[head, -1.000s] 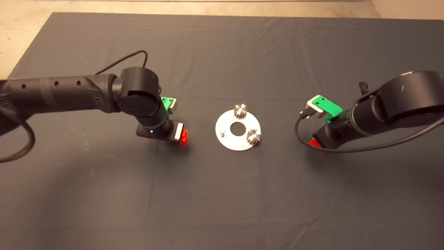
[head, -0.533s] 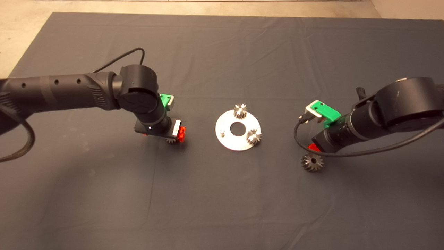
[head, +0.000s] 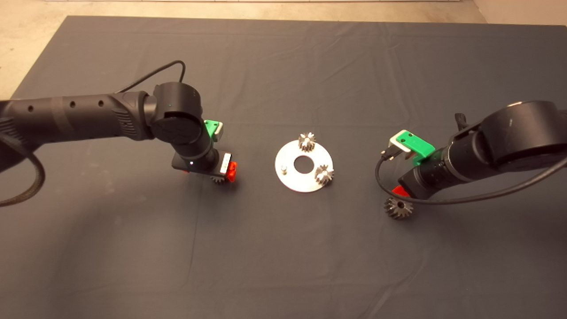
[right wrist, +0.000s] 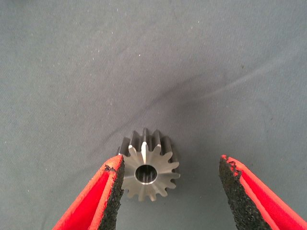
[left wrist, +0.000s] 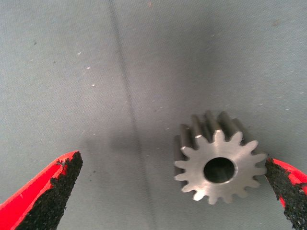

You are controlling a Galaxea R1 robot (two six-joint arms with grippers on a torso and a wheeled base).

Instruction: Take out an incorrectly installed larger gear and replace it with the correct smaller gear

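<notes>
Left gripper [left wrist: 172, 191]: spread wide over the mat [head: 133, 248], the smaller gear [left wrist: 219, 165] lying flat against one finger. Round steel plate [head: 290, 175]: two small gears [head: 306, 141] mounted. Right gripper [right wrist: 171, 184]: parted around the larger gear [right wrist: 149, 170], which is resting on the mat.

We see two black arms, each a smooth tube ending in a rounded, drum-like joint. On the left arm [head: 88, 117] small round holes dot the tube, ribbed vents sit next to the joint, and a thin black cable loops off it. A thicker braided cable hangs by its base. The right arm [head: 509, 137] trails a black cable plugged into a green bracket [head: 414, 144]. Both sets of fingers [left wrist: 53, 187] are red, faced with rough black pads [right wrist: 232, 187].
</notes>
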